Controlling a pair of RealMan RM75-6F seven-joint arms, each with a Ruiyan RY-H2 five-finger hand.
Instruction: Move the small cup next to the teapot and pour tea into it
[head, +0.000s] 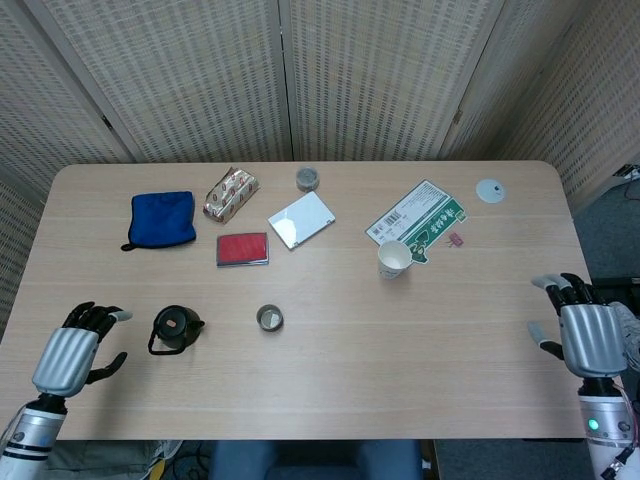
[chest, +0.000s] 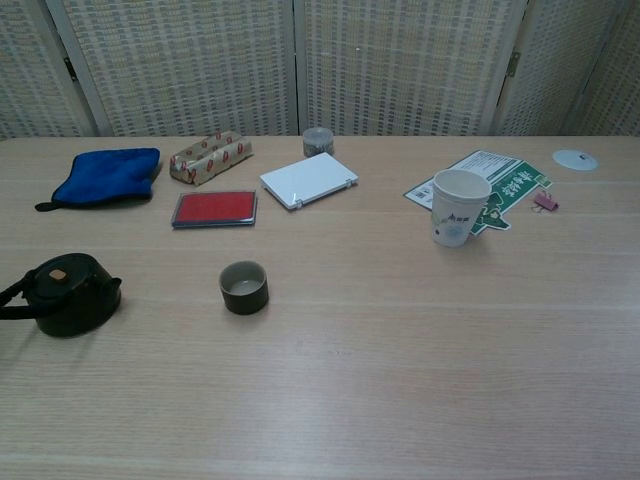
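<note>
**Cup and teapot untouched, both hands empty at the table's near edge**

The wooden table (head: 330, 380) held everything in the scene. By my reading the task had not started: nothing was gripped, the small cup stood apart from the teapot, and both the move and the pour remained to be done.

The left hand (head: 68, 355) hovered at the near left edge, just left of the teapot, fingers apart and holding nothing. The right hand (head: 585, 335) sat at the near right edge, fingers likewise spread and empty, well away from both task items. Neither hand appeared in the chest view.

The dark teapot (chest: 62, 293) stood near-left with its lid on. The small cup (chest: 244, 287), a squat dark one, stood upright to its right, near but not touching.

Whether the teapot held tea could not be told. The taller paper cup (chest: 457, 207), further right, overlapped a green packet (chest: 500, 180); its print was too small to read.
</note>
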